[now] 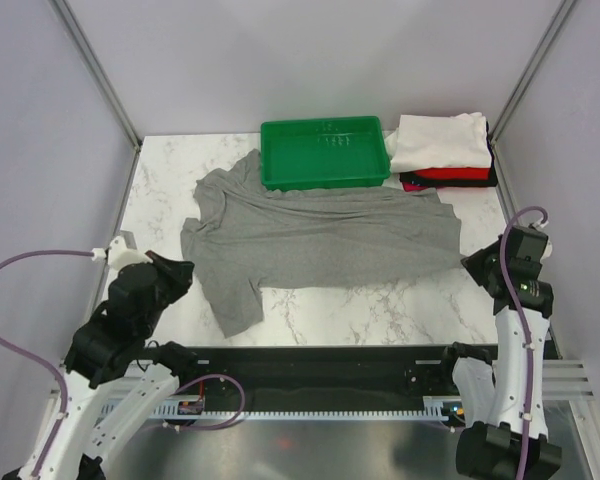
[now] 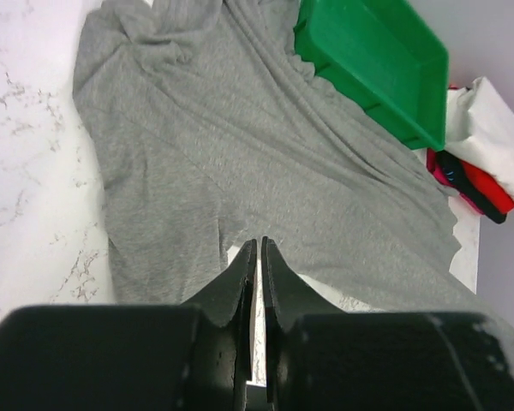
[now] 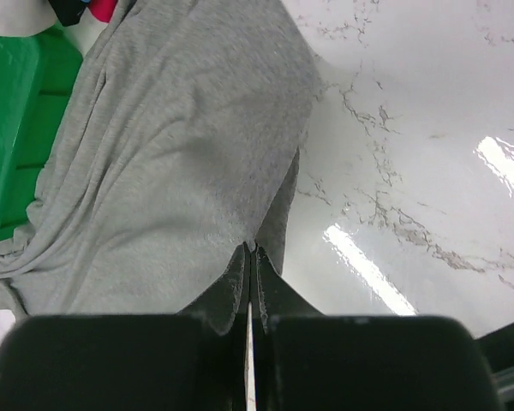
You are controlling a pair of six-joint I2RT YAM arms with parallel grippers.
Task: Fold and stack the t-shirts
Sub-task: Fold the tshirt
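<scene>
The large heather-grey t-shirt [image 1: 320, 240] lies spread out, wrinkled, across the middle of the marble table. Its far edge meets the green tray. It fills much of the left wrist view [image 2: 240, 145] and the right wrist view [image 3: 171, 154]. Folded white [image 1: 440, 140], red [image 1: 450, 173] and black [image 1: 483, 180] shirts are stacked at the back right. My left gripper [image 1: 185, 268] [image 2: 259, 242] is shut and empty, above the shirt's near left sleeve. My right gripper [image 1: 470, 263] [image 3: 251, 248] is shut, with its tips holding up the shirt's right hem.
A green plastic tray [image 1: 325, 183] stands at the back centre, beside the folded stack; it also shows in the left wrist view [image 2: 385, 60]. Bare marble [image 1: 380, 310] lies between the shirt and the near edge. Cage posts stand at the back corners.
</scene>
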